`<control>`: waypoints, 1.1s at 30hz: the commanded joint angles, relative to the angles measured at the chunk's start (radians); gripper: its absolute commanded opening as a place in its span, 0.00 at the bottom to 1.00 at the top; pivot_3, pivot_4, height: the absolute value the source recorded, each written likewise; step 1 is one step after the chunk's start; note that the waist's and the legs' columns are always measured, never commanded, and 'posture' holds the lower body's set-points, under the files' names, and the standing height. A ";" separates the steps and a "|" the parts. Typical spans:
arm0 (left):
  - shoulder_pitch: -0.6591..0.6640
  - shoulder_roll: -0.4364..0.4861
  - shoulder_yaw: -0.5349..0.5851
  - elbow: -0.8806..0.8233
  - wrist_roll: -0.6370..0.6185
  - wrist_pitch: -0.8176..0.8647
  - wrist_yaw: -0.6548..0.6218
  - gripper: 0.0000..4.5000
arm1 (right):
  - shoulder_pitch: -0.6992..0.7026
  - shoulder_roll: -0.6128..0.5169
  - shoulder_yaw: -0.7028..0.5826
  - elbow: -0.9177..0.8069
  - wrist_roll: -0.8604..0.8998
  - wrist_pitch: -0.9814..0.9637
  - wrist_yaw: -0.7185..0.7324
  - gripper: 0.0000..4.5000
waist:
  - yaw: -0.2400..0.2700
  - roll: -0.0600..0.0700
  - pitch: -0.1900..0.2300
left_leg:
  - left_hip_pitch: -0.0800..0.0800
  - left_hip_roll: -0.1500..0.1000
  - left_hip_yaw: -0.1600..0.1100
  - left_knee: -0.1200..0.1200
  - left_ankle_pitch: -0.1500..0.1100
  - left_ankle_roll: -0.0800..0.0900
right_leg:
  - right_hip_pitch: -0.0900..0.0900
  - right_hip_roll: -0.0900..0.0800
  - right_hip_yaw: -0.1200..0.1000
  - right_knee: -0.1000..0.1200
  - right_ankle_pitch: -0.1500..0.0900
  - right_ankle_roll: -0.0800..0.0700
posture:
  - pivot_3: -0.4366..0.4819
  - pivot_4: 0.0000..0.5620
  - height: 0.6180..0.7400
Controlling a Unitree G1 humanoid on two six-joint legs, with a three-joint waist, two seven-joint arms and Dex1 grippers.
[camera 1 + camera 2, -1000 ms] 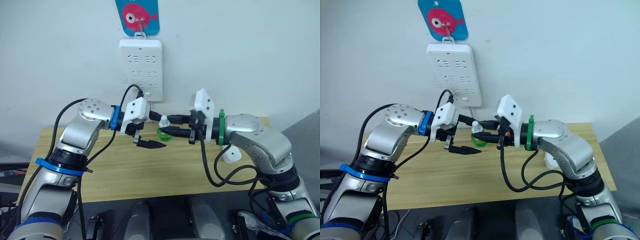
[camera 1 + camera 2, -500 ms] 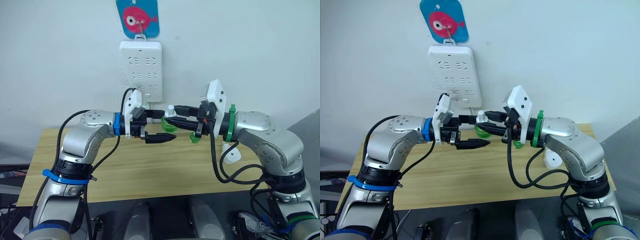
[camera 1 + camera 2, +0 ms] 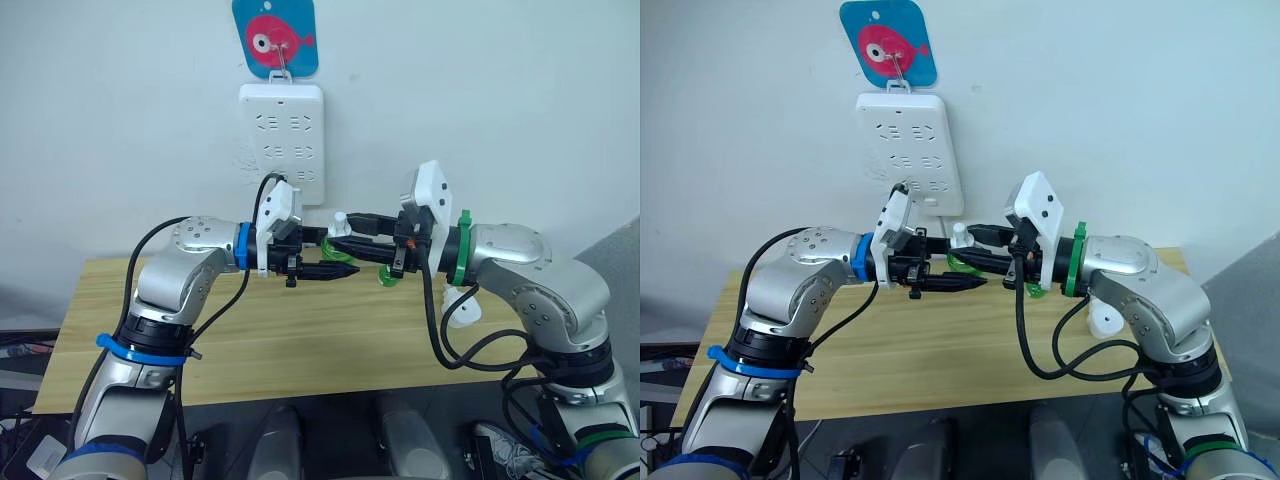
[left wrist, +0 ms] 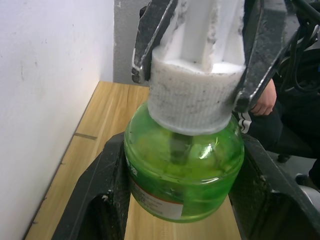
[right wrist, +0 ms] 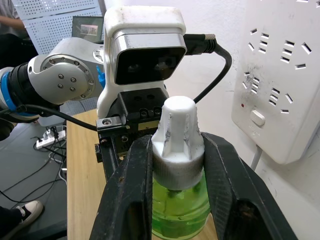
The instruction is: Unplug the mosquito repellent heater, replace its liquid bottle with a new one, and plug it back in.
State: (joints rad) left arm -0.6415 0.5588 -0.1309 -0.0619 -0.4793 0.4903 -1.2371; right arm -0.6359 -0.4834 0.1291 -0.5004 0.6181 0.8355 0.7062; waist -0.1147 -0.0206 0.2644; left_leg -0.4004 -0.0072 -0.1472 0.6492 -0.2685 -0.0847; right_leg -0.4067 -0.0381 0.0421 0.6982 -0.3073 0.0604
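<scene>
The two grippers are meeting above the wooden bench (image 3: 300,350), just below the white power strip (image 3: 282,140) that is hanging on the wall under a blue fish hook plate (image 3: 275,35).

The right gripper (image 5: 172,165) is clamping the white cap (image 5: 176,135) of a green liquid bottle (image 4: 184,167), one black finger on each side of the cap.

The left gripper (image 4: 182,200) is bracketing the green body of the same bottle; its jaws are closing on both flanks of the glass, not yet gripping it.

The bottle is hanging in the air between the two arms, clear of the bench.

The mosquito repellent heater (image 3: 462,308) is resting on the bench near its right end, beside the right forearm, well apart from the power strip.

A person's hand (image 4: 263,100) is showing behind the bottle in the left wrist view.
</scene>
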 commanded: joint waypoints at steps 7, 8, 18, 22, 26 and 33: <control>0.002 0.021 -0.027 -0.042 0.045 -0.144 -0.066 0.50 | -0.155 -0.159 0.119 0.213 0.004 -0.159 0.523 0.23 | 0.000 0.000 0.000 | 0.000 0.000 0.002 0.002 0.000 0.000 | 0.000 0.000 0.001 0.000 0.000 0.000 | 0.38 0.33 1.00; 0.003 0.020 -0.026 -0.041 0.046 -0.149 -0.063 0.50 | -0.194 -0.163 0.142 0.256 -0.008 -0.173 0.576 0.23 | 0.000 0.000 0.000 | 0.000 0.000 0.002 0.002 0.000 0.000 | 0.000 0.000 0.000 0.000 0.000 0.000 | 0.38 0.33 1.00; 0.028 0.002 -0.001 -0.054 0.048 -0.148 0.047 0.50 | -0.227 -0.145 0.094 0.330 -0.094 -0.241 0.532 0.63 | 0.005 0.000 0.000 | -0.002 0.000 0.001 0.011 0.000 0.000 | 0.000 -0.001 -0.001 0.001 0.000 0.000 | 0.39 0.34 1.00; 0.063 -0.021 0.015 -0.069 0.066 -0.132 0.147 0.50 | -0.110 -0.169 -0.027 0.243 -0.100 -0.202 0.375 0.79 | 0.008 0.000 0.000 | -0.002 -0.001 0.001 0.011 0.000 0.001 | 0.000 -0.001 0.000 0.004 0.000 0.000 | 0.38 0.35 1.00; 0.088 -0.059 0.020 -0.085 0.083 -0.118 0.241 0.50 | 0.096 -0.109 -0.093 -0.009 -0.099 -0.144 0.142 0.79 | 0.022 0.000 0.000 | -0.002 -0.001 0.001 0.011 -0.001 0.001 | 0.000 -0.001 0.000 0.005 0.000 0.000 | 0.37 0.35 1.00; 0.091 -0.073 0.004 -0.079 0.103 -0.142 0.254 0.50 | 0.196 0.127 -0.004 -0.188 -0.201 -0.122 -0.210 0.79 | 0.009 0.000 -0.001 | 0.000 0.000 0.004 0.013 0.000 0.001 | -0.001 0.000 0.002 0.014 0.000 0.000 | 0.34 0.35 1.00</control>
State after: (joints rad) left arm -0.5450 0.4864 -0.1309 -0.1130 -0.3826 0.3769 -0.9843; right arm -0.4375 -0.3829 0.1075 -0.6500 0.4477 0.7235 0.5682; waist -0.1054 -0.0201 0.2635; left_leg -0.4003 -0.0072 -0.1436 0.6624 -0.2687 -0.0843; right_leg -0.4074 -0.0382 0.0441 0.7129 -0.3073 0.0605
